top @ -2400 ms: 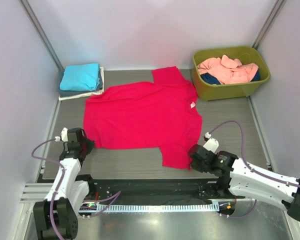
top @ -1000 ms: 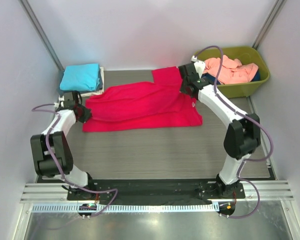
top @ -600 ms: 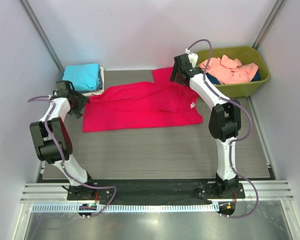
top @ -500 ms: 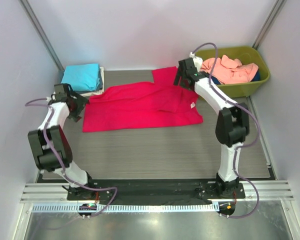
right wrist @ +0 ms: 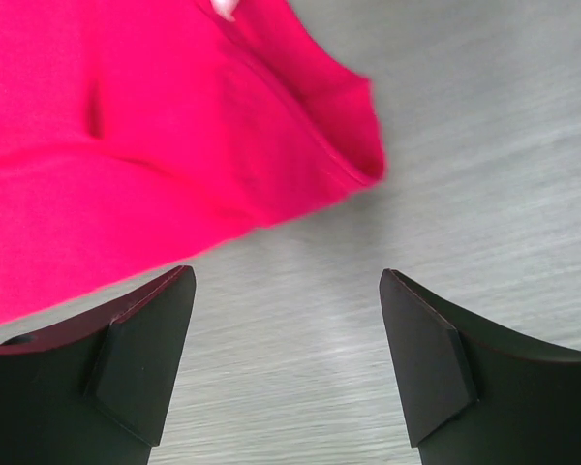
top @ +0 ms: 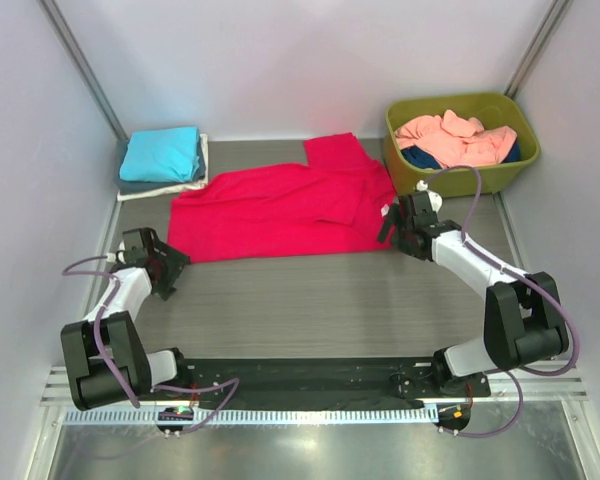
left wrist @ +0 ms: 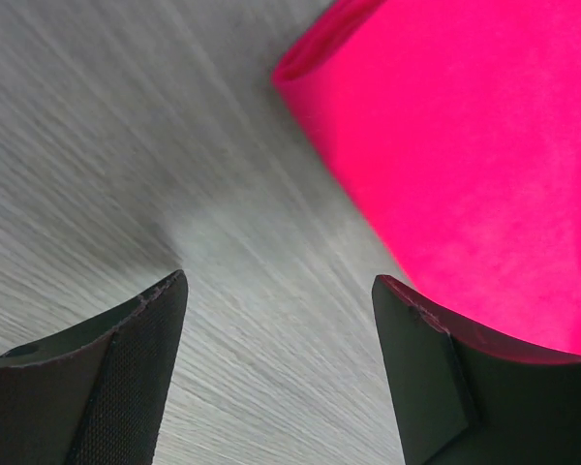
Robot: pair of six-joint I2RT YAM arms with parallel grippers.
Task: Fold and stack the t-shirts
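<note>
Both spread and empty: left fingers (left wrist: 116,378), right fingers (right wrist: 136,358); crimson t-shirt (top: 280,215) cropped in wrist views.

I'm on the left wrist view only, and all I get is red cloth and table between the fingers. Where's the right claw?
Observer: The right claw is open beside the near right corner of the shirt, holding nothing.
Operator: How does the shirt lie?
Observer: It looks folded once into a wide band, with one sleeve sticking out at the far side.
Operator: Is there a stack anywhere?
Observer: Yes, a stack sits in the far left corner, with a turquoise shirt on top.
</note>
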